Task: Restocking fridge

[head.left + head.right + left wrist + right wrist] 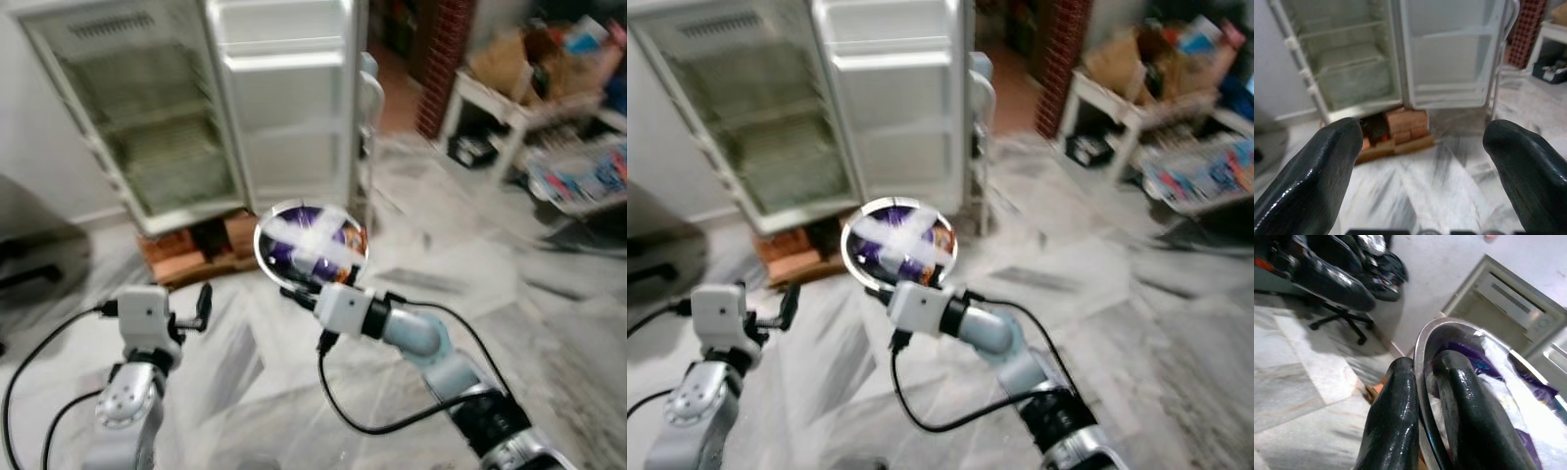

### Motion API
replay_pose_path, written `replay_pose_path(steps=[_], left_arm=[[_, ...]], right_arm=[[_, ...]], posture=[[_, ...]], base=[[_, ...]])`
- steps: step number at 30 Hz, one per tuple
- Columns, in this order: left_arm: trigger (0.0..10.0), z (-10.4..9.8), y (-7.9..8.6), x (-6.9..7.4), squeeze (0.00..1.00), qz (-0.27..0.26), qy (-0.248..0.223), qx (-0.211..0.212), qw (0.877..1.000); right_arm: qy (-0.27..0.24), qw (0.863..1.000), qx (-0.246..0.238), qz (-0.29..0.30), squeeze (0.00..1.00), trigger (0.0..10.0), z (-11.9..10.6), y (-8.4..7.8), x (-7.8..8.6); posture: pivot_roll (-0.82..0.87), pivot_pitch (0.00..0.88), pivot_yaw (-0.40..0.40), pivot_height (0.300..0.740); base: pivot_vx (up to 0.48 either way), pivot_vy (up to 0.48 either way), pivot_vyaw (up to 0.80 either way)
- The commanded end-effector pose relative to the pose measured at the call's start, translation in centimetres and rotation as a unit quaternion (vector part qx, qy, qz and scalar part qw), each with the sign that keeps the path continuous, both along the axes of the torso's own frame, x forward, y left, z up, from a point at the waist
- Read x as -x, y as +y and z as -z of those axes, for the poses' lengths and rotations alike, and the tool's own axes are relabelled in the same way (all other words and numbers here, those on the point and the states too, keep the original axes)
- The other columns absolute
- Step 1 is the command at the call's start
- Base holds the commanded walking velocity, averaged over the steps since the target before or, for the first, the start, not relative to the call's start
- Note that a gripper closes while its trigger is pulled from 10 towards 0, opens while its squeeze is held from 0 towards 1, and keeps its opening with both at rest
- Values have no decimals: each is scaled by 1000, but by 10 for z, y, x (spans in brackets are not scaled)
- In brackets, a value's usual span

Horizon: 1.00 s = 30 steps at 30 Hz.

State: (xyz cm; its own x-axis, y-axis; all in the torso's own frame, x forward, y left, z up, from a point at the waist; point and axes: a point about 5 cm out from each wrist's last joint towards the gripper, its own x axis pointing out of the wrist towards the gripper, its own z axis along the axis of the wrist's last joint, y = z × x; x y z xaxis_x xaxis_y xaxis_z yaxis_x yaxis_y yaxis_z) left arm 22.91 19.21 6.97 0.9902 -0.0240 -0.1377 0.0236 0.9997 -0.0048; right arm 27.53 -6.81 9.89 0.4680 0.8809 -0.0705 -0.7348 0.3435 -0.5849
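1. While pinched at its rim, metal bowl [311,245] of purple and white packets held above the marble floor [549,323], before the open fridge [196,108].
2. Right end effector [1422,396] clamped narrow on that rim.
3. Left end effector [1422,147] spread wide, holding nothing, facing fridge and bricks [1400,128] beneath.

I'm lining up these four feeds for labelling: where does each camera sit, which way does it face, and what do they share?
Left eye: on the head, looking down and forward at the open fridge; both arms, right tool holding a metal bowl.
Right eye: same scene, shifted slightly sideways.
Left wrist: along the open left tool toward the fridge and the bricks under it.
Right wrist: along fingers clamped on the bowl's rim.
Shared: fridge in all four.
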Motion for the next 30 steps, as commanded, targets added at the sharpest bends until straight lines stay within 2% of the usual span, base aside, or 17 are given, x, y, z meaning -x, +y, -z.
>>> replay_pose_path(steps=[1,8,14,20,30], left_arm=[[10000,-1,1,-1,0,3,-1,0,1000],[10000,-2,-5,-6,0,6,-7,5,1000],[10000,-6,4,-10,0,19,-9,-19,1000],[10000,-12,9,-9,0,4,-13,-20,1000],[10000,-5,-1,-3,0,6,-4,-8,1000]], right_arm=[[-15,1000,-10,-5,0,10000,-8,2,-2],[-14,1000,1,-8,0,10000,-8,-4,-2],[-11,1000,-10,12,0,10000,-8,-2,-6],[-20,1000,-12,5,0,10000,-14,-1,-7],[-25,1000,-12,4,0,10000,-19,0,-11]], posture=[[26,4,35,740],[42,5,5,740],[43,12,29,740],[47,31,34,740],[38,34,23,740]], base=[[0,0,800],[0,0,488],[0,0,0],[0,0,0],[0,431,0]])
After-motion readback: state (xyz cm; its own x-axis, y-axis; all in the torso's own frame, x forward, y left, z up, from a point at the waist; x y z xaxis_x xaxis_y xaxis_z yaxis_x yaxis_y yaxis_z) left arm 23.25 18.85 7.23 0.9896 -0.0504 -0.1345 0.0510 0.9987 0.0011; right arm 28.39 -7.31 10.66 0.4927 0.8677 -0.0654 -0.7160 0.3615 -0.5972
